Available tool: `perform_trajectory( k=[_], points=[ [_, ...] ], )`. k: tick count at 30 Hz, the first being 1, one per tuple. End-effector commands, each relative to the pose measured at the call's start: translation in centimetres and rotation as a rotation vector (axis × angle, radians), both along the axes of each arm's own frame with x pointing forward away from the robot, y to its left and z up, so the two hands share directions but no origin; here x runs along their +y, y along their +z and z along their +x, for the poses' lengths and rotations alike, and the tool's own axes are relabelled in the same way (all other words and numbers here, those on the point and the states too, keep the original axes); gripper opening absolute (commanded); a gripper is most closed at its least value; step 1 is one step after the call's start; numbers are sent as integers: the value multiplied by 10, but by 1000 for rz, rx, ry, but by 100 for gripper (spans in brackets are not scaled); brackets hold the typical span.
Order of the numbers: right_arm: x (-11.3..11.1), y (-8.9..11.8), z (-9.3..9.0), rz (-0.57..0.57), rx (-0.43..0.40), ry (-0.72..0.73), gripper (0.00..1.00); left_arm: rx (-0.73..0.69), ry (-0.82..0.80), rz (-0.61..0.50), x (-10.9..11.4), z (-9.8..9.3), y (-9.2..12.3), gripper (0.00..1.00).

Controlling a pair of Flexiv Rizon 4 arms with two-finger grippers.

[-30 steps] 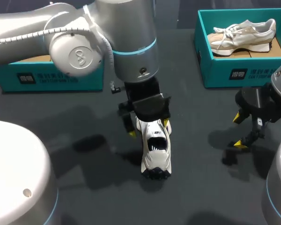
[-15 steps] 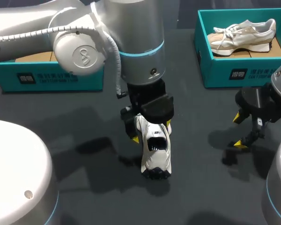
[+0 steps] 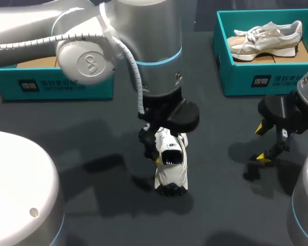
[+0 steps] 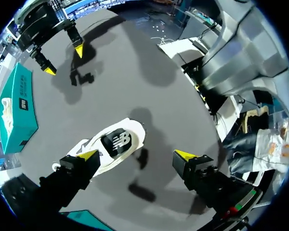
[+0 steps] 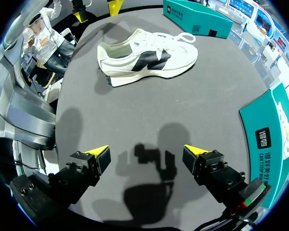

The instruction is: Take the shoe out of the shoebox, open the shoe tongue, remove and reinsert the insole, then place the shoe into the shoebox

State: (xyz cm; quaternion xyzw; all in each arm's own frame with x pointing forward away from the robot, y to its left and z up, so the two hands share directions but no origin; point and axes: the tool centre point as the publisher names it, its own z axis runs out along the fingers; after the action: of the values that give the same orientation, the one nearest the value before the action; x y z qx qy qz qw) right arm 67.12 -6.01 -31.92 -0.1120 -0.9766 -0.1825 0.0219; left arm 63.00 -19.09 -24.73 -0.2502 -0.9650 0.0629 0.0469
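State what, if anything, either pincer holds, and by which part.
Nothing is held. The left pincer is open over the white shoe, one finger beside it, the other well clear. The right pincer is open over the table.

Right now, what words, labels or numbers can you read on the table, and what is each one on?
Left shoebox: black front logo and small dark text, only partly readable.
Right shoebox: black front logo and dark text, only partly readable.
Shoe on the table: side emblem only, no readable words.

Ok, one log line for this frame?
left gripper: open, at white shoe | right gripper: open, holding nothing | white shoe: on table | second shoe: in shoebox
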Motion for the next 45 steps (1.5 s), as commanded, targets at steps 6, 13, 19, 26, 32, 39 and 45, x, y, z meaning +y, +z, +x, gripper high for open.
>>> perform_trajectory(
  k=[6, 13, 19, 26, 32, 39, 45],
  points=[
    [0, 0, -1, -2, -1, -1, 100, -58, 318, 67, -16, -16, -34, 100],
    [0, 0, -1, -2, -1, -1, 100, -74, 385, 93, -21, -13, -56, 100],
    [0, 0, -1, -2, -1, -1, 100, -51, 388, 104, -26, -13, -74, 100],
    [0, 0, -1, -2, -1, -1, 100, -45, 390, 120, -26, -18, -87, 100],
    [0, 0, -1, -2, -1, -1, 100, -42, 401, 119, -25, -24, -97, 95],
    [0, 0, -1, -2, -1, -1, 100, -80, 447, 146, -23, -31, -113, 91],
    [0, 0, -1, -2, -1, -1, 100, -82, 455, 143, -21, -30, -123, 87]
  ],
)
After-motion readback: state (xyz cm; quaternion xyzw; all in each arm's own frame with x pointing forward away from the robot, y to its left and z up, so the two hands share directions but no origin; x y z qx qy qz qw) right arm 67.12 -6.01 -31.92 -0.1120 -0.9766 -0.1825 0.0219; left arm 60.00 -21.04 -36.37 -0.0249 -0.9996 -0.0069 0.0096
